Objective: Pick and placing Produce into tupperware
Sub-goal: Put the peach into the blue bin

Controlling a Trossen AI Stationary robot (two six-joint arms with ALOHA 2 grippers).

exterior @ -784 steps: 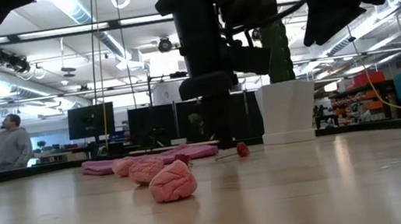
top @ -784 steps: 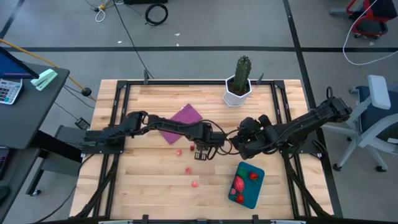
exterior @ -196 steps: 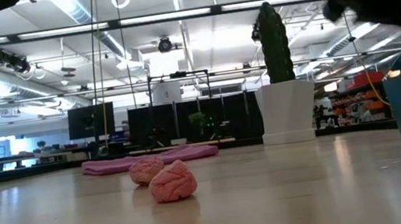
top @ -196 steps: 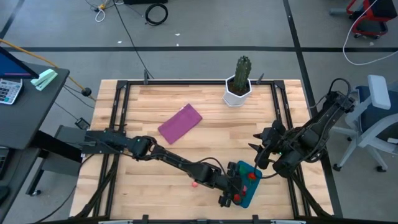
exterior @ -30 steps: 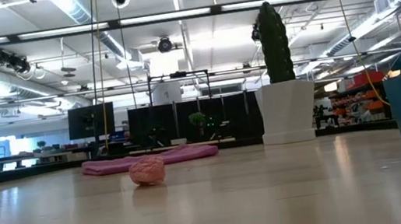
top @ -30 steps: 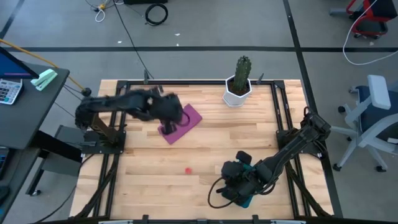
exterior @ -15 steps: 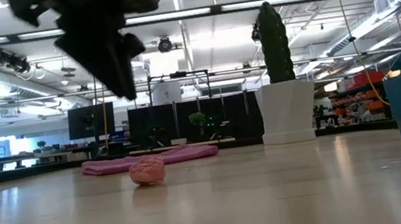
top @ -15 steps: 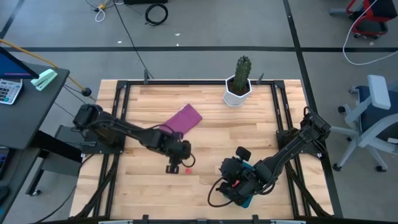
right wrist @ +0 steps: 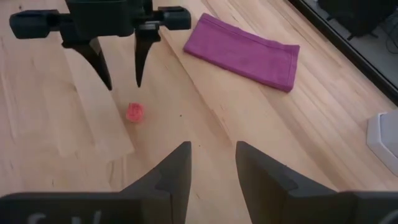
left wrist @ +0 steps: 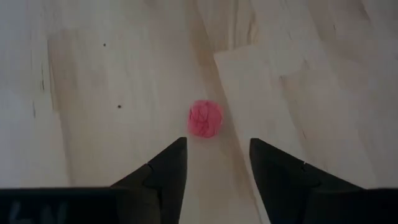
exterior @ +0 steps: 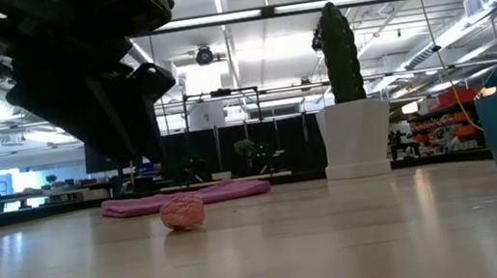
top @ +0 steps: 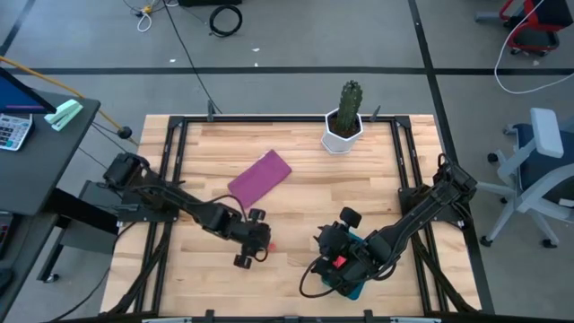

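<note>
Big open workshop in the background with ceiling lights and dark monitors, and up front a light wooden table (top: pixel 296 179) in a black frame. Near the back edge sits a green cactus (top: pixel 349 100) in a white pot, with a flat purple cloth (top: pixel 260 177) lying to its left.

The left gripper (top: pixel 254 240) hangs right over the one loose bit of produce, a small pink lumpy piece (left wrist: pixel 205 118) sitting alone on the wood in the middle of the table. From the left wrist view its two dark fingers (left wrist: pixel 165 171) are spread apart with the piece just past the tips, nothing held.

The right gripper (top: pixel 336 242) is over by the teal tupperware (top: pixel 357 285) at the front right, mostly covering it from above. Its fingers (right wrist: pixel 171 174) are apart too, empty, pointing across the table toward the pink piece and the other arm.
</note>
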